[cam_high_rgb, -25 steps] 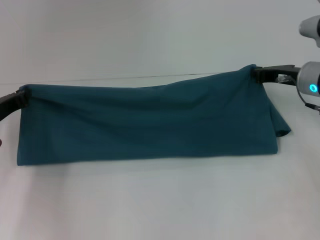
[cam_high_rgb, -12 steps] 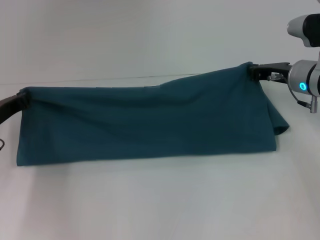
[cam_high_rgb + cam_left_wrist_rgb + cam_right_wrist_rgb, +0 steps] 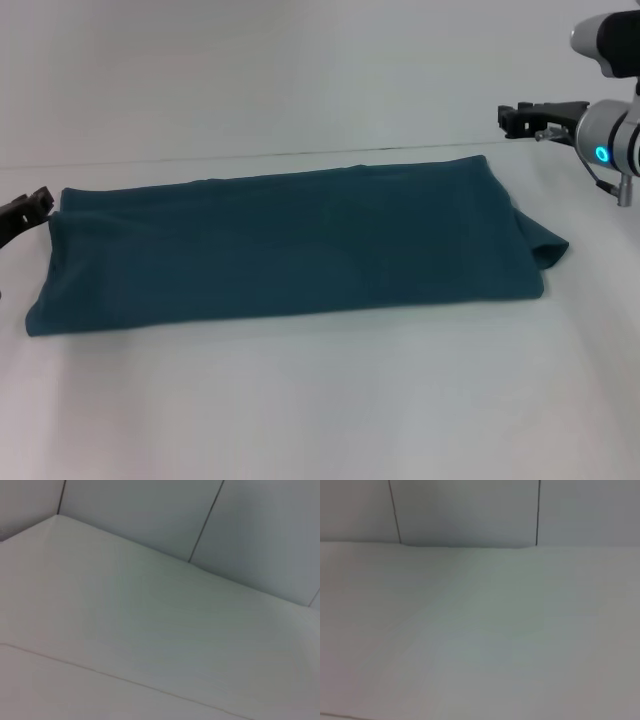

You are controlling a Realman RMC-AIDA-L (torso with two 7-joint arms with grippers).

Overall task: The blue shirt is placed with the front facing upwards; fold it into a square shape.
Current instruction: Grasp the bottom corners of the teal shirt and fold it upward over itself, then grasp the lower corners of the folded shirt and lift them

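Released since a second ago, the blue shirt (image 3: 290,245) lies flat on the white table (image 3: 320,400), folded into a long band. Left gripper (image 3: 38,200) sits just beside its left end, right gripper (image 3: 512,120) raised beyond its right end; neither holds cloth, and I cannot tell the left one's spread.

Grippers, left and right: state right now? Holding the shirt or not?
Left gripper: beside the blue shirt, at its far left corner, not holding it; open or shut cannot be told.
Right gripper: raised clear of the shirt, empty; open or shut cannot be told.

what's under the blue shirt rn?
The blue shirt lies folded into a long band, flat on the white table. Only table shows around it. Anything beneath, including its lower layers and lettering, is covered.
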